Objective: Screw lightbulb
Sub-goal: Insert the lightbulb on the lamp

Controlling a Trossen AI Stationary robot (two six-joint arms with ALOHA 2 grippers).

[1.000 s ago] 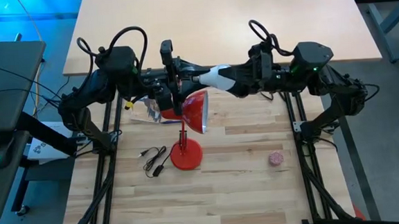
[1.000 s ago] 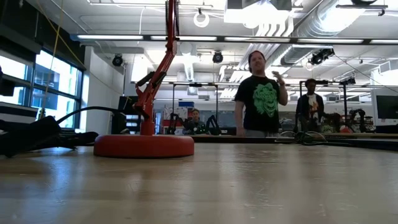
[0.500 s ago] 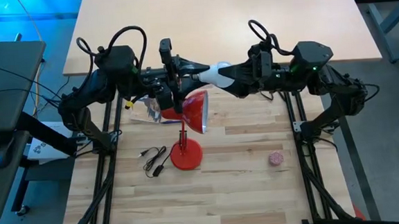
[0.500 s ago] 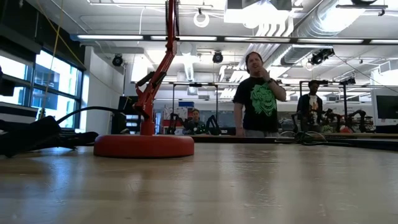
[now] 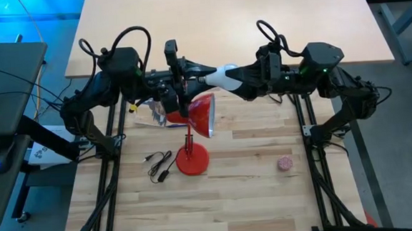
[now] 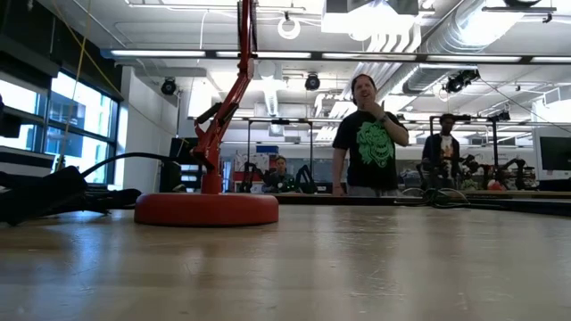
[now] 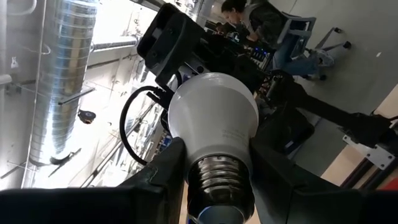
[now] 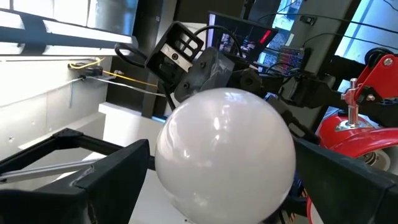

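The white lightbulb (image 5: 220,74) hangs level, high above the table, just beyond the red lamp's shade (image 5: 200,114). My left gripper (image 5: 201,76) comes from the table's left and is shut on its white body, just past the screw base (image 7: 221,177). My right gripper (image 5: 235,77) comes from the right, level and wide open. Its two fingers stand on either side of the bulb's round glass (image 8: 224,155); whether they touch it I cannot tell. The lamp stands on its round red foot (image 5: 192,159). My left gripper pinches the lightbulb's white body between its two fingers (image 7: 163,171), just past the threaded base. The fingers lie level, coming from the table's left, along the bulb's axis. The bulb is lifted clear and points its glass end toward the right arm.
A black cord with a plug (image 5: 159,165) lies left of the lamp's foot (image 6: 207,208). A small pink ball (image 5: 286,163) rests on the table's right part. Crumpled packaging (image 5: 149,115) lies under the left arm. People stand in the room beyond the table.
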